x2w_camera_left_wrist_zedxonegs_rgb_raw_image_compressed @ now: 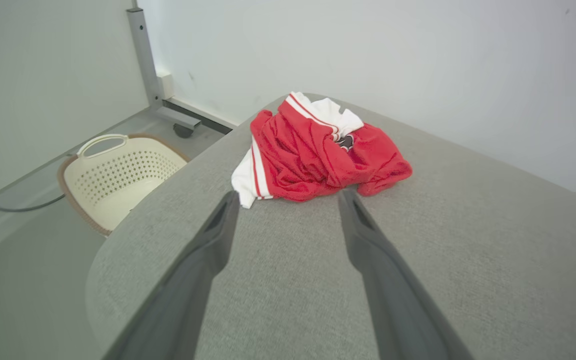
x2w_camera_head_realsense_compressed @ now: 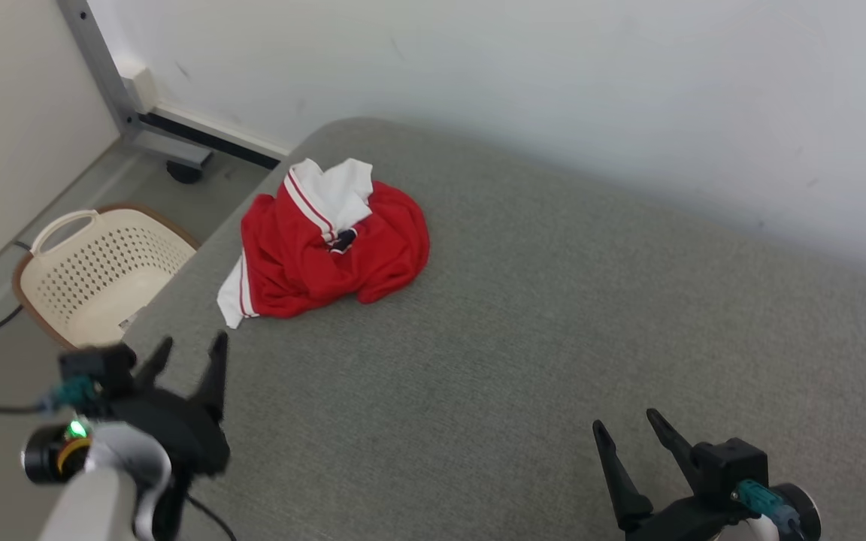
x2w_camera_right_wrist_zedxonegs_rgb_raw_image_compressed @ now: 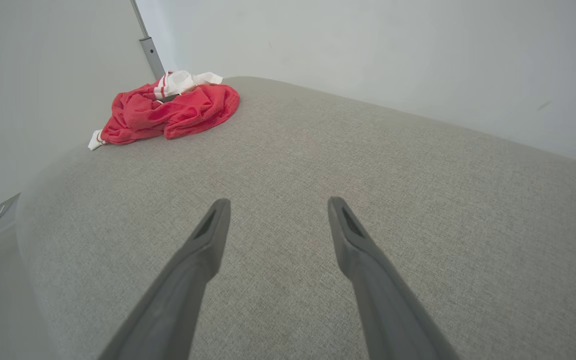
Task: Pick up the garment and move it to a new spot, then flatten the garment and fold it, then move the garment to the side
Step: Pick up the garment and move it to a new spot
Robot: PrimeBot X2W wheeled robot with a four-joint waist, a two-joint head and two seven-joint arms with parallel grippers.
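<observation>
A crumpled red garment (x2w_camera_head_realsense_compressed: 328, 252) with white striped trim lies in a heap near the far left corner of the grey upholstered surface (x2w_camera_head_realsense_compressed: 553, 338). My left gripper (x2w_camera_head_realsense_compressed: 192, 347) hovers open at the lower left, just short of the heap, nothing between its fingers. The left wrist view shows the garment (x2w_camera_left_wrist_zedxonegs_rgb_raw_image_compressed: 318, 152) right beyond the spread fingertips (x2w_camera_left_wrist_zedxonegs_rgb_raw_image_compressed: 230, 200). My right gripper (x2w_camera_head_realsense_compressed: 626, 421) stands open at the lower right, far from the cloth. In the right wrist view the garment (x2w_camera_right_wrist_zedxonegs_rgb_raw_image_compressed: 168, 112) sits at the far upper left, past the open gripper (x2w_camera_right_wrist_zedxonegs_rgb_raw_image_compressed: 275, 202).
A cream perforated laundry basket (x2w_camera_head_realsense_compressed: 95, 270) stands on the floor left of the surface, also in the left wrist view as the basket (x2w_camera_left_wrist_zedxonegs_rgb_raw_image_compressed: 118, 175). A metal frame leg (x2w_camera_head_realsense_compressed: 113, 90) with a caster stands by the white wall behind. The surface's left edge drops off beside my left gripper.
</observation>
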